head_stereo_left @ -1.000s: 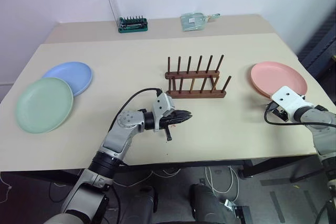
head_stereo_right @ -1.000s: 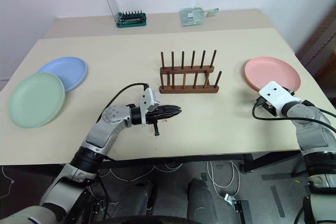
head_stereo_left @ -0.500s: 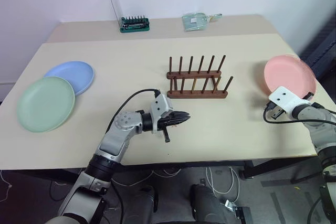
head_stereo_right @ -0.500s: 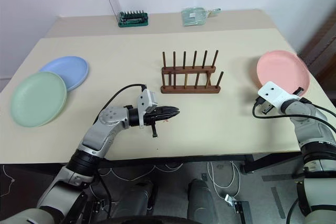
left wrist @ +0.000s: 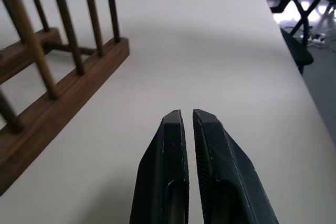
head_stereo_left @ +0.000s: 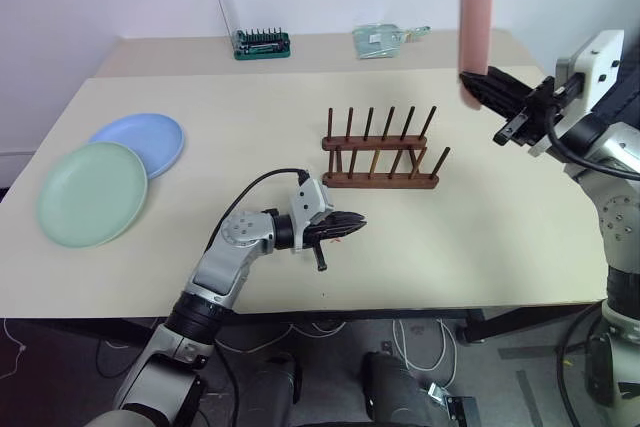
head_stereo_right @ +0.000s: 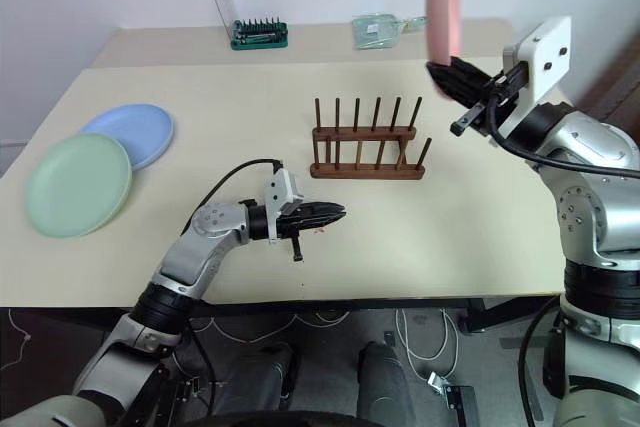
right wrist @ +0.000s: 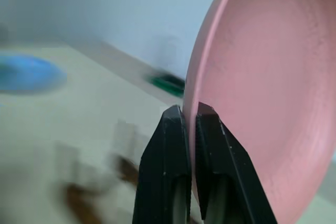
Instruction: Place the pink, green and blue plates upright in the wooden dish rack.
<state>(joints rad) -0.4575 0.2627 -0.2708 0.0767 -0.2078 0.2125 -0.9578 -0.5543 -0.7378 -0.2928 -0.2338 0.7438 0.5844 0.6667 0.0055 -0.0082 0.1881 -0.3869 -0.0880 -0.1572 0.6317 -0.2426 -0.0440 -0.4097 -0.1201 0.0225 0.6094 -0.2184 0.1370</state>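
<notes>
The pink plate [head_stereo_left: 477, 22] is held edge-on and upright in the air at the upper right of the frame, its lower rim pinched by the right pincer [head_stereo_left: 478, 86], above and to the right of the wooden rack [head_stereo_left: 380, 152] at the centre of the surface [head_stereo_left: 250, 87]. The left pincer [head_stereo_left: 352, 225] is closed on nothing, low over the surface just in front of the rack. The green plate [head_stereo_left: 92, 193] and blue plate [head_stereo_left: 143, 141] lie flat at the left edge, the blue partly overlapped by the green.

I saw bare counter [head_stereo_left: 500, 237] around the wooden dish rack [head_stereo_left: 383, 150]; my left end effector [head_stereo_left: 352, 225] hovered just before it.
</notes>
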